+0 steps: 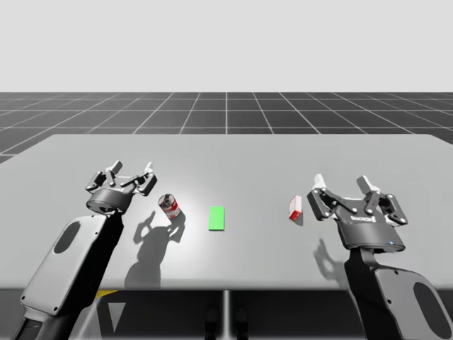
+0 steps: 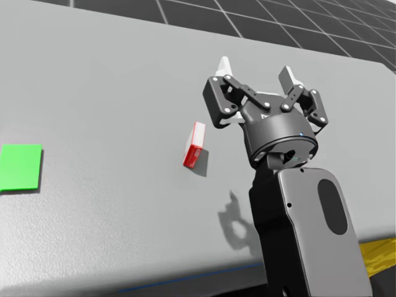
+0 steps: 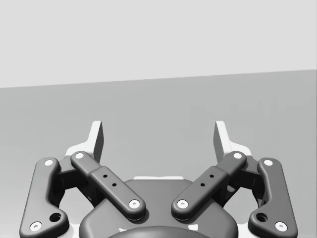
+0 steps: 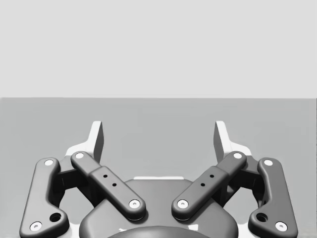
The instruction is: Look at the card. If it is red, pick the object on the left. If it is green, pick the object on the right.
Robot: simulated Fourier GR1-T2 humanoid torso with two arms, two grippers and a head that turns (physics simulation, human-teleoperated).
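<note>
Jaws on both arms stand wide open, gripping nothing. Since the card (image 1: 216, 218) is green, the thing to take is the red and white box (image 1: 296, 209) on the right, resting on the worktop (image 1: 283, 156) between the card and my right arm (image 1: 396, 290), near its jaws on their left and well apart from my left arm (image 1: 71, 262) by the red can (image 1: 168, 207). Its longer side seems to run roughly away from me, so I judge the right jaws must shift left and close across its narrow width.

Wrist check: left gripper (image 3: 158, 138) spread wide.
Grey table (image 3: 163, 99) lies ahead of the fingers, apparently ending at a far edge.
</note>
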